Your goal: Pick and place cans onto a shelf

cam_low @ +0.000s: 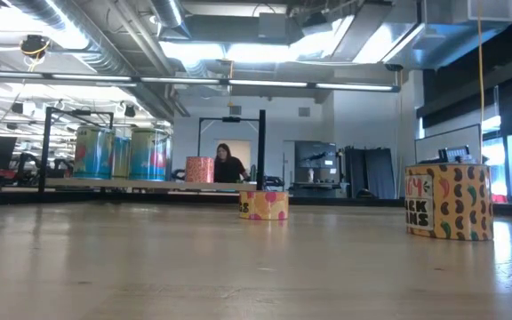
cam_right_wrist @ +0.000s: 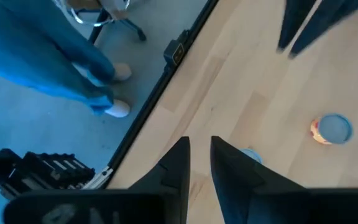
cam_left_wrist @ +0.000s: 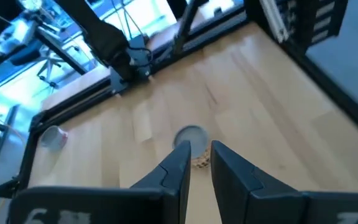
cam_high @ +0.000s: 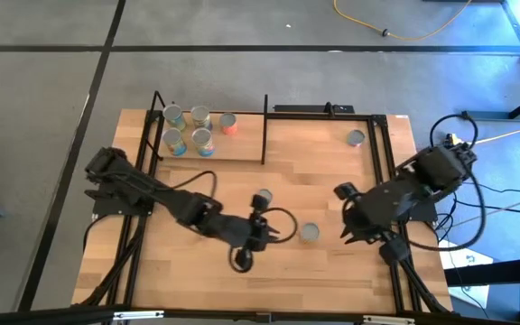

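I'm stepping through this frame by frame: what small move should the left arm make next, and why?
Probably ease the left gripper forward and down over the can just past its fingers. The fingers stand slightly apart and hold nothing, and that can stands upright on the table, lined up with the gap. Five cans already sit on the shelf; the right gripper waits aside.

Only one label gives readable print: in the low view, the can (cam_low: pixel 449 202) at the right of the tabletop (cam_low: pixel 238 267) (its label patterned with coloured bean shapes) carries a white panel with "14" in red and, below it, dark letters cut off at the edge, reading roughly "CK" and "ANS". Print on the other cans is too small to read.
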Action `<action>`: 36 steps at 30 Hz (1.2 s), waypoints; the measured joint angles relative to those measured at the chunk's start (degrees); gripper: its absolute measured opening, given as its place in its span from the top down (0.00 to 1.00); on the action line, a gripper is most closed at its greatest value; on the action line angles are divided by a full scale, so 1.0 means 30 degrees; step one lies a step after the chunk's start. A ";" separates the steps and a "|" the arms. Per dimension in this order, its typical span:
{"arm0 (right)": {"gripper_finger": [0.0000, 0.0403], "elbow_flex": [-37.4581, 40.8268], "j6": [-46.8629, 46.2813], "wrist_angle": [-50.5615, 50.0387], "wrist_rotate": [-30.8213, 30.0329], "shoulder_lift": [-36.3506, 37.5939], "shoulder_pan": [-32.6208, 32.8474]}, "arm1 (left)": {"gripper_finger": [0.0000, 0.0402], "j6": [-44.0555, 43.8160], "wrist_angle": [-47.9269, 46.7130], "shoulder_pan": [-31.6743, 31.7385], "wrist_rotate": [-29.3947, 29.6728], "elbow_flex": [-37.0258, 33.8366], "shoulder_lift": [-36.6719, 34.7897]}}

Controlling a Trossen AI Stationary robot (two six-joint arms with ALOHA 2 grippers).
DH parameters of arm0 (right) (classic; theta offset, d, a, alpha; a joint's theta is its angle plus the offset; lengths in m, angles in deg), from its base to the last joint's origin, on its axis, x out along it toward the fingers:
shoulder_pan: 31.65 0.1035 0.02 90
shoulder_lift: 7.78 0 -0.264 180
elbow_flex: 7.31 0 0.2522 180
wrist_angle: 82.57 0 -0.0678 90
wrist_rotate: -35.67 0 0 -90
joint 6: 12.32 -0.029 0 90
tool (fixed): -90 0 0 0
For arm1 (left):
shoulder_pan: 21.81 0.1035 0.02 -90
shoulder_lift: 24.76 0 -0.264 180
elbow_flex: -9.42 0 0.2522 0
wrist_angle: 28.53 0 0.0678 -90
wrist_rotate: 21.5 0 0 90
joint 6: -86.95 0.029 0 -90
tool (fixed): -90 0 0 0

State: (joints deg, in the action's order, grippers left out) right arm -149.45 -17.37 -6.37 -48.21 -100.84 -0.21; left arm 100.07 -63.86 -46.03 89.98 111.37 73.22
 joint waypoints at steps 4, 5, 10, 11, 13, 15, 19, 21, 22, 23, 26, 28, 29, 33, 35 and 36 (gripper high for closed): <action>0.84 0.0000 -0.0464 0.0000 -0.0667 0.0609 0.0411 | 0.86 0.1421 0.0773 0.0859 -0.0998 0.0000 0.1544; 0.84 0.0000 -0.0699 0.0000 -0.0668 0.0710 0.0486 | 0.86 0.2009 0.0820 0.0963 -0.1051 -0.0015 0.1954; 0.84 0.0000 -0.1249 0.0005 -0.0716 0.0846 0.0690 | 0.86 0.4364 0.1900 0.1506 -0.1387 -0.0015 0.4043; 0.84 0.0000 -0.1245 0.0007 -0.0718 0.0842 0.0721 | 0.86 0.4828 0.2170 0.1644 -0.1632 -0.0015 0.4504; 0.84 0.0000 -0.1245 0.0007 -0.0718 0.0836 0.0738 | 0.86 0.5866 0.2478 0.1862 -0.1840 -0.0022 0.5295; 0.84 0.0000 -0.1253 0.0007 -0.0718 0.0816 0.0738 | 0.86 0.7009 0.3310 0.1922 -0.1982 -0.0022 0.5939; 0.84 0.0000 -0.1355 0.0007 -0.1144 0.0788 0.0738 | 0.86 0.9310 0.4316 0.1921 -0.2117 0.0000 0.6845; 0.84 0.0000 -0.1718 0.0007 -0.1632 0.0788 0.0738 | 0.86 1.0020 0.4595 0.2005 -0.2190 -0.0022 0.7260; 0.84 0.0000 -0.1802 0.0015 -0.1751 0.0788 0.0735 | 0.86 1.0336 0.5035 0.2087 -0.2335 -0.0022 0.7464; 0.84 0.0007 -0.1832 0.0007 -0.1841 0.0788 0.0731 | 0.86 1.0658 0.5220 0.2137 -0.2493 -0.0015 0.7594; 0.84 0.0007 -0.1823 0.0010 -0.1877 0.0788 0.0731 | 0.86 1.1308 0.6085 0.2334 -0.2363 -0.0015 0.8029; 0.84 0.0007 -0.2025 0.0014 -0.1877 0.0788 0.0731 | 0.86 1.1446 0.6441 0.2488 -0.2438 -0.0022 0.8172; 0.84 0.0007 -0.2224 0.0015 -0.1877 0.0788 0.0731 | 0.86 1.1507 0.6768 0.2588 -0.2574 -0.0022 0.8203; 0.84 0.0007 -0.2306 0.0015 -0.2160 0.0788 0.0731 | 0.86 1.1851 0.7154 0.2969 -0.3235 -0.0015 0.8203; 0.84 0.0007 -0.2313 0.0015 -0.2381 0.0788 0.0731 | 0.86 1.1851 0.7241 0.3122 -0.3601 -0.0015 0.8203; 0.84 0.0007 -0.2310 0.0015 -0.2394 0.0788 0.0731 | 0.86 1.1845 0.7251 0.3175 -0.3777 -0.0015 0.8203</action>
State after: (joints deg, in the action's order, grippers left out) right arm -149.43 -24.30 -6.33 -55.39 -98.47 1.98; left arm 135.60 -42.11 -36.51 78.65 111.32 97.83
